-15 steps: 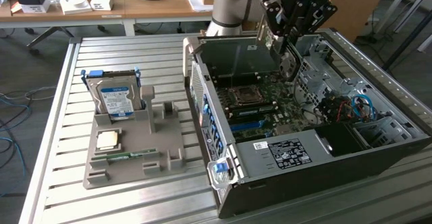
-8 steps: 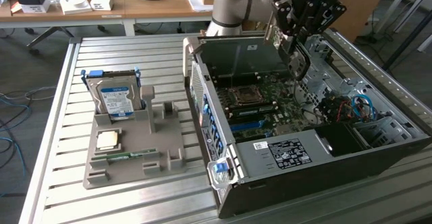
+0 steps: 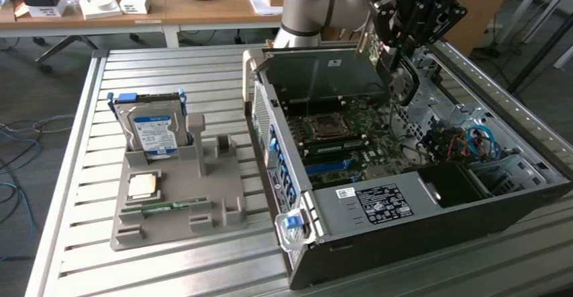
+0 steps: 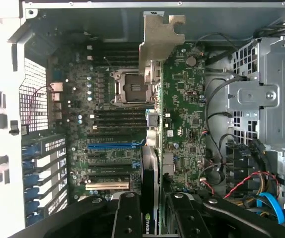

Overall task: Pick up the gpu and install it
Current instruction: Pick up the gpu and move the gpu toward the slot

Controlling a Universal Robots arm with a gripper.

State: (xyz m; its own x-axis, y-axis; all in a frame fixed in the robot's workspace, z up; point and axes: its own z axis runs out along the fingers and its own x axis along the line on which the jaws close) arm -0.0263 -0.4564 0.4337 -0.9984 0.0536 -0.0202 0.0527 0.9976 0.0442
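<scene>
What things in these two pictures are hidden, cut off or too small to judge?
- Thin black gpu card, wrist view: seen edge-on, broad face hidden.
- Part of the green motherboard behind it, wrist view: covered by the card.
- Black gripper, wrist view: cut off by the picture's edge.
- Blue-white label on the silver hard drive, exterior view: text too small.

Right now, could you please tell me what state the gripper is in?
Gripper: fingers closed on the gpu, held edge-on over the motherboard.
</scene>
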